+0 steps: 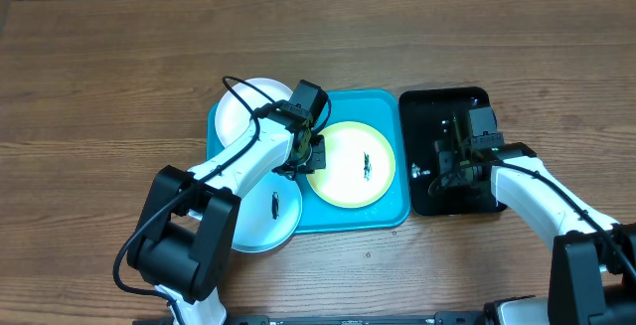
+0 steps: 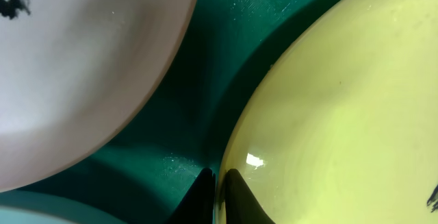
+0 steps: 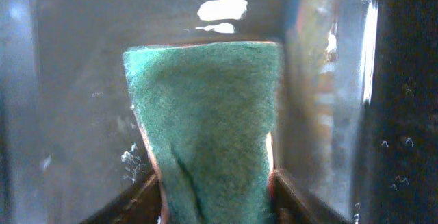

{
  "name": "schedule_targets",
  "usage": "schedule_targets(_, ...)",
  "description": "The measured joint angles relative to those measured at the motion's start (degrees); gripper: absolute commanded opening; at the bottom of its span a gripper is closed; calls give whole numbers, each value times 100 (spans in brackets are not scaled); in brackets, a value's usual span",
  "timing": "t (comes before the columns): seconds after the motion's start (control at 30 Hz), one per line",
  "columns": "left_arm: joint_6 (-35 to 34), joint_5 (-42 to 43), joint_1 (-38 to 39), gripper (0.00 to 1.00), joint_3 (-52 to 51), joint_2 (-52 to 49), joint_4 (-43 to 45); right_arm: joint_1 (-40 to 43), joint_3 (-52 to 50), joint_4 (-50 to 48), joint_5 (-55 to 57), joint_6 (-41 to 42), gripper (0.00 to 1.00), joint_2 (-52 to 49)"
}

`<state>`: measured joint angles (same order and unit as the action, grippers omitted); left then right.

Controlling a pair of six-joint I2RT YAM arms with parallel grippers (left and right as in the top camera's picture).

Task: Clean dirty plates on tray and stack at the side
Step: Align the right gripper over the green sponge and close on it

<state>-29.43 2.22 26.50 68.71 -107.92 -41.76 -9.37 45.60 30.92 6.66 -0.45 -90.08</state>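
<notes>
Left end effector nips the yellow-green plate's rim

At the frame's centre the turquoise tray carries the yellow-green plate, marked with a dark smear. The left end effector is pressed together on that plate's left rim. The white plate and the pale blue plate lie over the tray's left side. At right, above the black tray, the right end effector pinches a green scouring pad
</notes>
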Motion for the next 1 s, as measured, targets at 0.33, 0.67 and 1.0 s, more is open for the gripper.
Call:
schedule_targets(0.33,0,-17,0,11,0,0,-26,0,146,422,-743,-55,74,0)
schedule_targets(0.67,0,-31,0,11,0,0,-26,0,205,697,-841,142,69,0)
schedule_targets(1.0,0,-35,0,11,0,0,-28,0,195,461,-817,229,70,0)
